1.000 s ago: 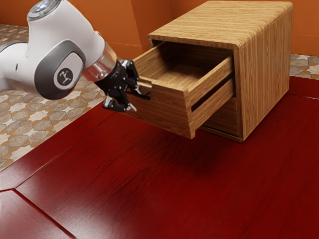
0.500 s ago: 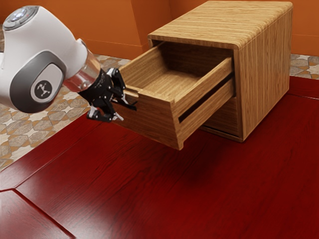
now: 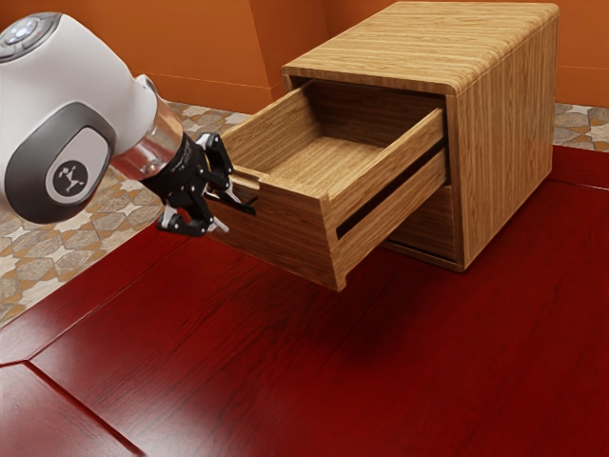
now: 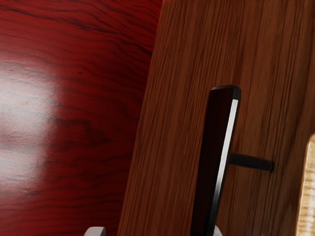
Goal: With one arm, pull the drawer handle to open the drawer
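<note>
At the frame's left the gripper (image 3: 231, 198) meets the handle (image 4: 216, 147) of the drawer (image 3: 285, 233). Its fingers are wide apart, so it may slip off.

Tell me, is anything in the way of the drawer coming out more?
Nothing I can see. The drawer hangs well out of the cabinet, above the table without touching it. In front of it there is just the gripper, open at the handle, and the arm that pulls it.
</note>
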Available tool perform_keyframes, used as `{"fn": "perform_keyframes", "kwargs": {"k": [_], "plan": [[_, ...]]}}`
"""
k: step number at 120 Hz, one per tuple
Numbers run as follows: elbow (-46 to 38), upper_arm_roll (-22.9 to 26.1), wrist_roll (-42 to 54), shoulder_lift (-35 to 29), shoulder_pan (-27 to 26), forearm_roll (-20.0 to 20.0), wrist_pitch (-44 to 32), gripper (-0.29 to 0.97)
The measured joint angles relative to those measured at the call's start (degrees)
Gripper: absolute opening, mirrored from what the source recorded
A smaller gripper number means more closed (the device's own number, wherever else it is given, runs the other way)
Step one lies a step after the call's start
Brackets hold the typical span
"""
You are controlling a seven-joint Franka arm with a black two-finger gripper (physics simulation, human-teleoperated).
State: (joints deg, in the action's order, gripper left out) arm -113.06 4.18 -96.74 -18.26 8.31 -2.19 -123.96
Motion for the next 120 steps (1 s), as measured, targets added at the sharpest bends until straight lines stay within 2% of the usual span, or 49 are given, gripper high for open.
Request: {"fn": "perform_keyframes", "kwargs": {"k": [43, 56, 70, 81, 98, 120], "plan": [[1.1, 0.6, 0.0, -0.7, 0.0, -2.2, -0.4, 0.25], [4.7, 0.7, 0.0, -0.8, -0.2, -3.0, 0.5, 0.26], [21.9, 0.7, 0.0, 1.0, -0.1, -2.8, 12.4, 0.43], [28.8, 0.3, 0.0, 1.9, -0.1, -1.5, 23.9, 0.52], [23.8, -0.3, 0.1, -0.9, 0.1, 1.0, 36.3, 0.6], [17.4, -0.2, 0.2, -2.0, -0.2, 1.8, 43.6, 0.64]]}}
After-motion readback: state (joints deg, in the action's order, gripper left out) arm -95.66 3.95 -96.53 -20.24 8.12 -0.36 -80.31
